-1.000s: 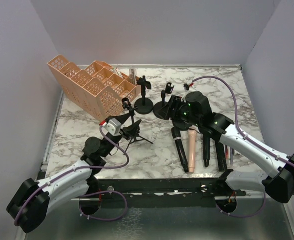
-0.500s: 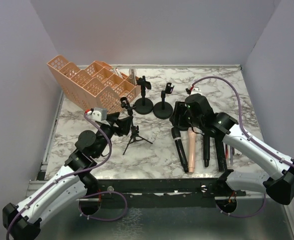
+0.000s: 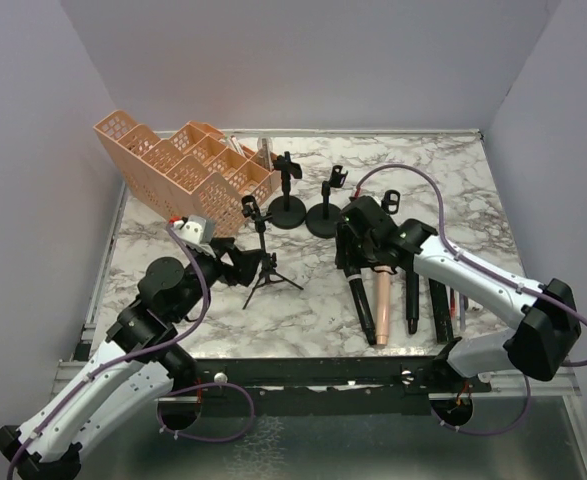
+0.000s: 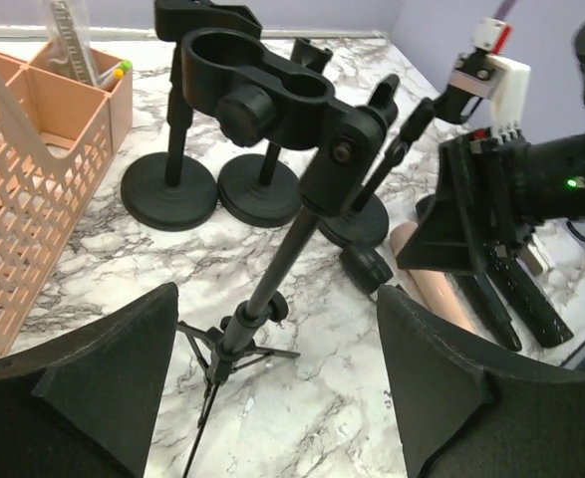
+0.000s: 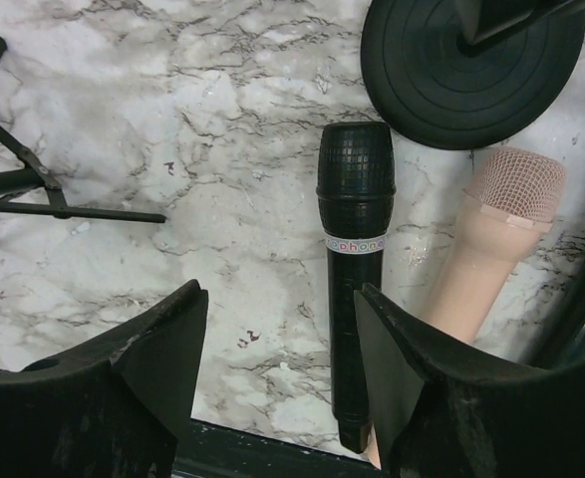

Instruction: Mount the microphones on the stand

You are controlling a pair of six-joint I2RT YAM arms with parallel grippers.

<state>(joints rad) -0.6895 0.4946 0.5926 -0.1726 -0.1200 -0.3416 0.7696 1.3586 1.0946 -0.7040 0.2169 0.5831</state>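
black microphone point(image 5: 355, 259): likely rigid, light, slick; pinch mid-handle | right gripper point(image 5: 280, 334) jaws spread | left gripper point(image 4: 272, 344) jaws spread

You've got the tripod stand point(image 3: 263, 265) upright, centre-left in the top view, clip tilted and bare. Two round-base stands point(image 3: 289, 208) point(image 3: 325, 220) sit upright side by side just above it, at centre. Mics lie flat right of centre, side by side, heads up-frame: black mic point(image 3: 361, 300), pink mic point(image 3: 382, 300), slim black mic point(image 3: 411, 300).
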